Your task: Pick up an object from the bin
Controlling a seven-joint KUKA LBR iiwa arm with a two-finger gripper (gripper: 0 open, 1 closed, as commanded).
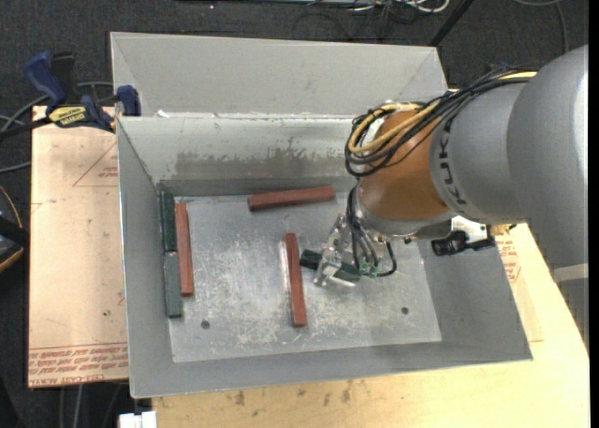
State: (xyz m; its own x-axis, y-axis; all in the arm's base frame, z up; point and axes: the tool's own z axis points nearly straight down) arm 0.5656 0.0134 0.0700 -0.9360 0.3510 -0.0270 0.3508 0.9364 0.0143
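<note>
Near the middle of the grey metal bin [281,342], at about three o'clock from the floor's centre, the claw [339,269] hangs low under the arm's orange-covered wrist [402,178]. How far it is spread I cannot tell; cables and its own body hide much of the working end. A dark green block can be seen pinched in it.

The thing closest to it, after that block, is a long, flat, reddish-brown bar [296,284] lying on the floor just at the claw's nine o'clock side, near the centre of the bin. I cannot tell whether the two touch. The bar's long axis runs almost from twelve to six o'clock, with the near end leaning a little toward five. It lies flat, not propped on anything.

As for progress, I judge the pick partly made: the claw already has the dark green block in its grasp. What is left is to raise that block clear of the walls.

The other things lie well apart from the claw. A second reddish-brown bar [291,198] lies crosswise at twelve o'clock by the far wall. A third reddish-brown bar [184,250] and a dark green strip [172,286] lie side by side at nine o'clock along the left wall.
</note>
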